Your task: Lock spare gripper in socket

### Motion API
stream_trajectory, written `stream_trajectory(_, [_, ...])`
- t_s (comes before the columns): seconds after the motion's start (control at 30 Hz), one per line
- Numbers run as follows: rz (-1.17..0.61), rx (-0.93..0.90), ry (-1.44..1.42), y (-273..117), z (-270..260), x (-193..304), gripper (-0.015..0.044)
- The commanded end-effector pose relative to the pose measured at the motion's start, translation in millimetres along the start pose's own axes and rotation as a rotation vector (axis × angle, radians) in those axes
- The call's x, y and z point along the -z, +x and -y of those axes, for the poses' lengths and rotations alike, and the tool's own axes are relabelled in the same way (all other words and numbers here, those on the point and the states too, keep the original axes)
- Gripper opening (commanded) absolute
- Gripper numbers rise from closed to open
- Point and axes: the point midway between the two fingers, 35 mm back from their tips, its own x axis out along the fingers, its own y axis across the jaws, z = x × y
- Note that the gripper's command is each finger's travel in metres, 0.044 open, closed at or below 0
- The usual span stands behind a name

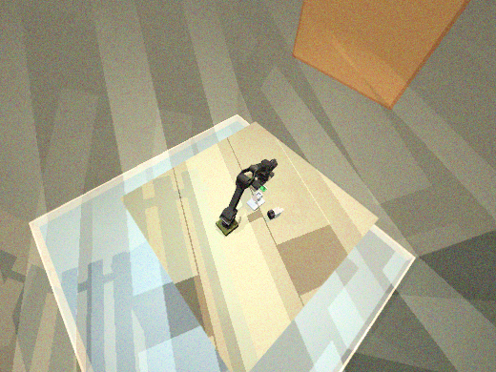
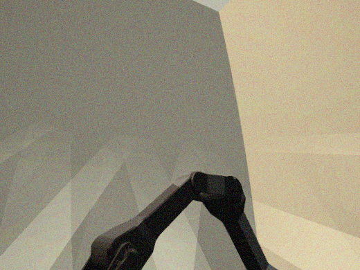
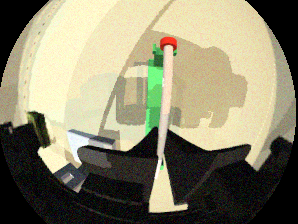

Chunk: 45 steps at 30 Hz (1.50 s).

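My gripper [image 1: 259, 184] [image 3: 159, 146] is shut on the lock pin [image 3: 167, 85], a thin pale rod with a red head. The rod runs up from between the fingertips in the wrist view, head away from the fingers. A green bar-shaped part [image 3: 155, 82] [image 1: 262, 188] shows behind the rod; whether they touch is unclear. The white mount [image 1: 255, 204] [image 3: 93, 139] is close by the fingers. Its square hollow socket piece [image 3: 69, 177] is at lower left in the wrist view, with no pin visible in it. The spare gripper [image 1: 273, 214], dark with a pale end, lies to the right of the mount.
The arm base [image 1: 227, 226] stands on the wooden table [image 1: 243, 296], left of the mount and the spare gripper. The arm's raised links fill the bottom of the exterior view. A large orange panel [image 1: 367, 43] is far off at the upper right.
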Motion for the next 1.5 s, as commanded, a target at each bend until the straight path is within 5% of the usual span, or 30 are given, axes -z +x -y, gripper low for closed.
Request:
stream_trajectory(0.0, [-0.001,-0.006,-0.004,4,-1,1,0.0])
stream_trajectory(0.6, [0.0,-0.001,0.0,0,0,0,0.0])
stream_trajectory(1.17, [0.0,-0.006,0.001,-13,-2,-1,0.044])
stream_trajectory(1.47, [-0.002,-0.019,0.002,-30,-6,-2,0.044])
